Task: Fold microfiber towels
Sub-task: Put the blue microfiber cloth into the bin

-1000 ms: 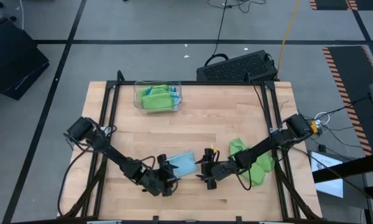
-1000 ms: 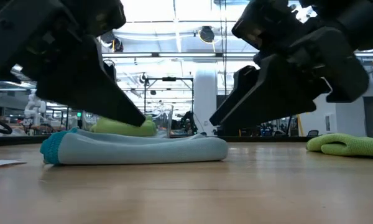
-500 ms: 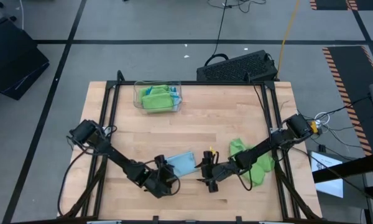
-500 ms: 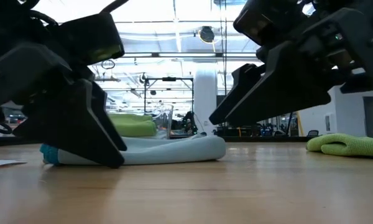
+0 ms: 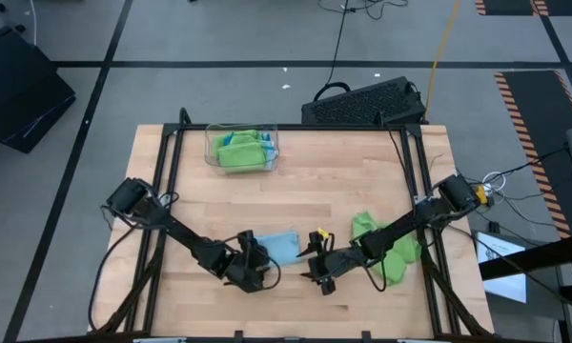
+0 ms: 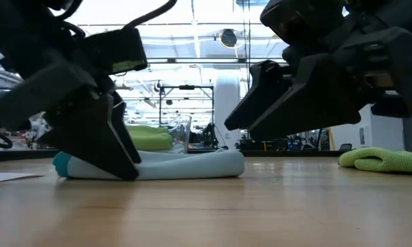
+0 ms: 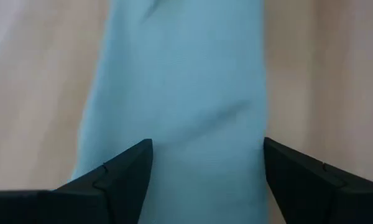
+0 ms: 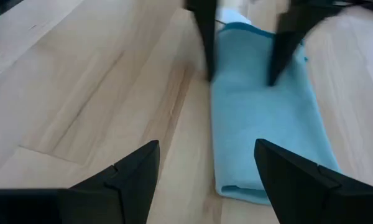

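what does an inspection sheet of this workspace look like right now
surface: wooden table, dark frame rails along its sides.
job's things: folded blue towel flat near the front; crumpled green towels at the right; more towels in a clear tray at the back.
clutter: a flat white piece, like paper, by the blue towel's left end.
grippers: left gripper open, fingers down over the blue towel's end; right gripper open, beside the towel's other end, holding nothing.
cables: yellow and black leads on the floor behind.
surroundings: black crate behind the table; hall in the low view.
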